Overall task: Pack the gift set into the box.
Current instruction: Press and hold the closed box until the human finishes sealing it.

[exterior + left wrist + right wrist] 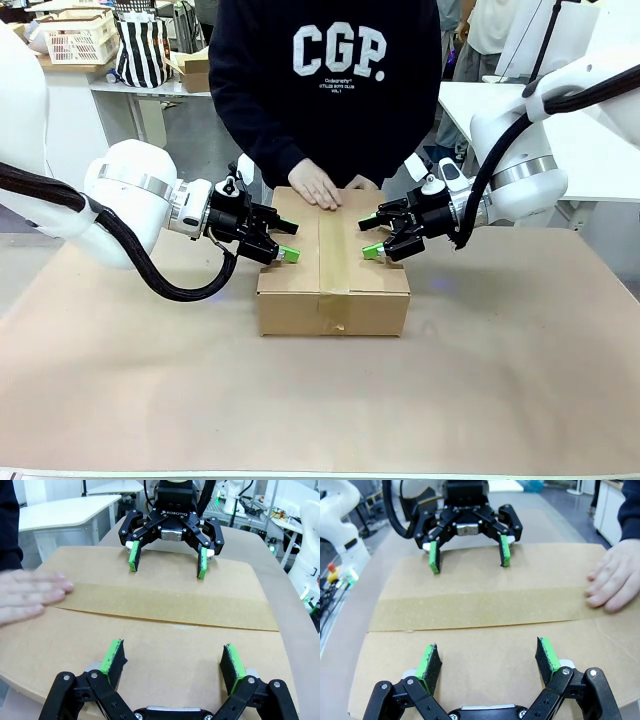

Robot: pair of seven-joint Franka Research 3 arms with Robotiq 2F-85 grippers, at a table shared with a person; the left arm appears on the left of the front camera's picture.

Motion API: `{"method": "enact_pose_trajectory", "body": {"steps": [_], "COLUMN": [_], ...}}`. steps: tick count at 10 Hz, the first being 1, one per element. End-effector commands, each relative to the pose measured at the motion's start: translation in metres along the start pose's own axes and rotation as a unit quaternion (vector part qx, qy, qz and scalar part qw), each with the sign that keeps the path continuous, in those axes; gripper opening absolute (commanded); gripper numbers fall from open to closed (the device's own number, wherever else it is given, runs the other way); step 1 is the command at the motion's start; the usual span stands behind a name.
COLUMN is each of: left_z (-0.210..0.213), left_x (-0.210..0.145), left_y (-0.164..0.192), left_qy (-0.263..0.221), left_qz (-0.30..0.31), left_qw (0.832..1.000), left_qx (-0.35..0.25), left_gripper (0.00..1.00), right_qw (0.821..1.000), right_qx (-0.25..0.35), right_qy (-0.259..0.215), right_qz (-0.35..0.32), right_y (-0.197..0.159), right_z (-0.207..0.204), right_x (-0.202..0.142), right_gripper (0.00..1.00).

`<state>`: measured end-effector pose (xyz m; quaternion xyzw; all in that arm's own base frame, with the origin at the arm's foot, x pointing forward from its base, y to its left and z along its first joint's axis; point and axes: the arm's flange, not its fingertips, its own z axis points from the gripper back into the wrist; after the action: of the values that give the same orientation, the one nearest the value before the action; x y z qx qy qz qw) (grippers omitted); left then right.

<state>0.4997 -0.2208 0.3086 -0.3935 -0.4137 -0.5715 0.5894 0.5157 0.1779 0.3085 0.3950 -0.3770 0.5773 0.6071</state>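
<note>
Box (333,265): closed, seam taped, set on the surface (300,400) between both hands. Left hand (284,252) and right hand (372,250): fingers spread, nothing gripped, poised over opposite top edges. Person's hand (318,186): laid flat on the far edge, presumably to steady the box.

You're seeing "CGP." in big white letters on the person's dark sweatshirt (325,60), smaller print under it unreadable. "ROBOTIQ" is showing on the right gripper (167,559) body in left wrist view.
</note>
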Motion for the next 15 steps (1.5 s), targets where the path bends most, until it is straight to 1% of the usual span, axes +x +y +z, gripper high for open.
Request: {"method": "enact_pose_trajectory", "body": {"steps": [1, 13, 14, 15], "left_z": [-0.001, -0.001, 0.0, 0.008], "left_x": [-0.004, -0.004, 0.0, 0.013], "left_y": [-0.003, -0.003, 0.0, -0.005], "left_qy": [0.002, 0.002, 0.0, -0.014], "left_qz": [-0.005, -0.005, 0.0, 0.036], "left_qw": [1.0, 1.0, 1.0, 0.999], "left_qx": [-0.001, -0.001, 0.0, -0.022], "left_gripper": [1.0, 1.0, 1.0, 1.0], "right_qw": [1.0, 1.0, 1.0, 0.999], "right_qx": [-0.002, -0.002, 0.0, 0.008], "right_qy": [0.004, 0.004, 0.0, -0.032], "right_qz": [0.0, 0.0, 0.0, -0.041], "right_y": [0.001, 0.001, 0.0, 0.01], "right_z": [-0.001, -0.001, 0.0, 0.01], "right_x": [-0.002, -0.002, 0.0, 0.012], "right_gripper": [1.0, 1.0, 1.0, 1.0]}}
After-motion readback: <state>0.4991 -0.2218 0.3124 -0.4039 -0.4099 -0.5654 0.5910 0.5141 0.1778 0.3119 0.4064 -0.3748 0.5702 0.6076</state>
